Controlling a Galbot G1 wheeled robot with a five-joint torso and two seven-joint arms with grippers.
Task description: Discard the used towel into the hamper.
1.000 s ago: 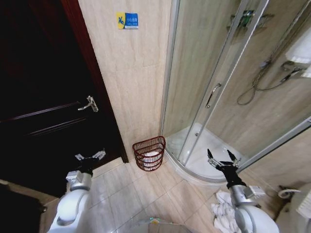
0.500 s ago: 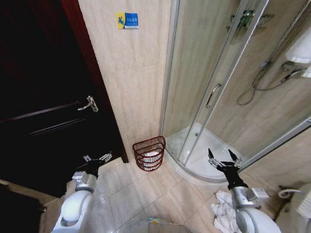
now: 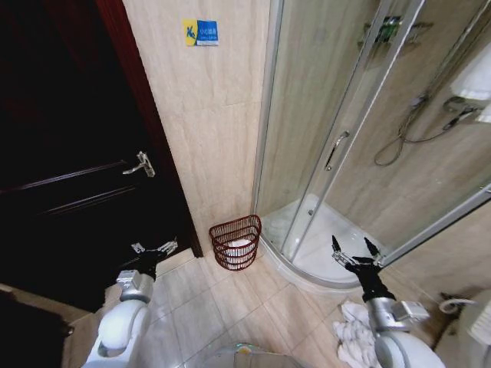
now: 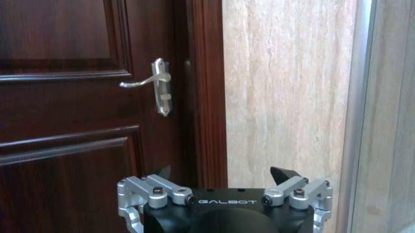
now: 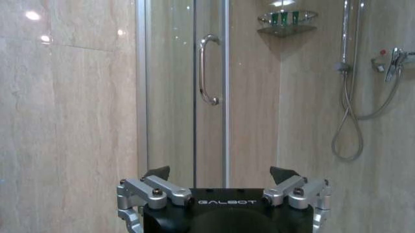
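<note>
The hamper [image 3: 235, 241], a small reddish-brown wire basket, stands on the floor against the tiled wall between the door and the shower; something white lies inside it. A crumpled white towel [image 3: 354, 334] lies on the floor at the lower right, beside my right arm. My left gripper [image 3: 154, 250] hangs open at the lower left, to the left of the hamper, facing the door [image 4: 77, 97]. My right gripper [image 3: 354, 251] is open with nothing between its fingers, above the towel and in front of the shower tray.
A dark wooden door [image 3: 69, 169] with a silver handle [image 3: 142, 163] fills the left. A glass shower cabin [image 3: 360, 138] with a curved white tray [image 3: 322, 253] stands on the right. Bare tiled floor [image 3: 253, 307] lies between my arms.
The left gripper has moved a little to the right and lower, towards the hamper side. The right gripper has hardly moved. The towel and hamper have not moved.
</note>
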